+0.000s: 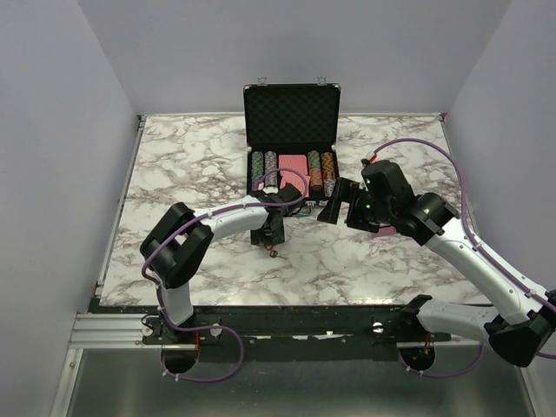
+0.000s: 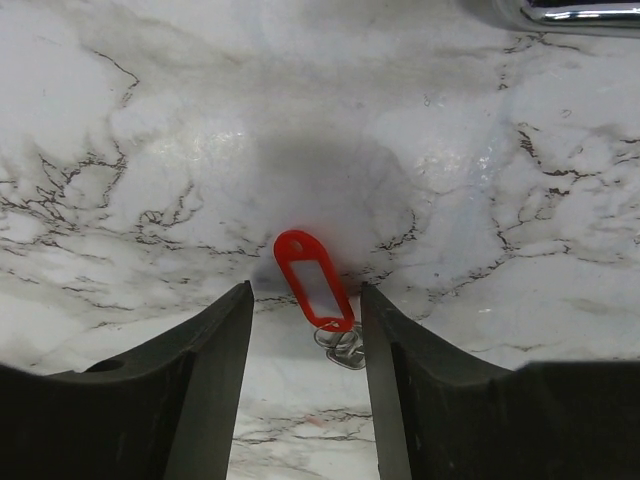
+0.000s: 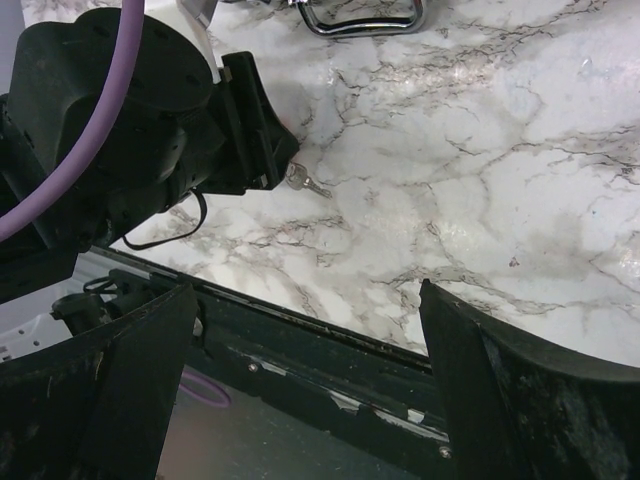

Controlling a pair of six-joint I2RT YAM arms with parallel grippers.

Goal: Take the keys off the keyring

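Observation:
The red oval keyring [image 2: 313, 279] lies flat on the marble table [image 1: 174, 165]. The small silvery keys [image 2: 345, 346] hang off its near end, close against my left gripper's right finger. My left gripper [image 2: 305, 292] is half open and low over the table, its fingers standing either side of the keyring and keys and closing on them. In the top view the left gripper [image 1: 270, 236] points down just in front of the case. In the right wrist view a key [image 3: 304, 184] sticks out beside the left gripper's finger. My right gripper [image 3: 305, 292] is open and empty, hovering to the right [image 1: 335, 206].
An open black case [image 1: 291, 113] with poker chip stacks [image 1: 263, 169] and pink cards [image 1: 294, 167] stands at the back centre. Its silver handle [image 2: 580, 12] lies just beyond the keyring and also shows in the right wrist view [image 3: 360, 17]. The table's near edge [image 3: 330, 320] shows between the right gripper's fingers in the right wrist view.

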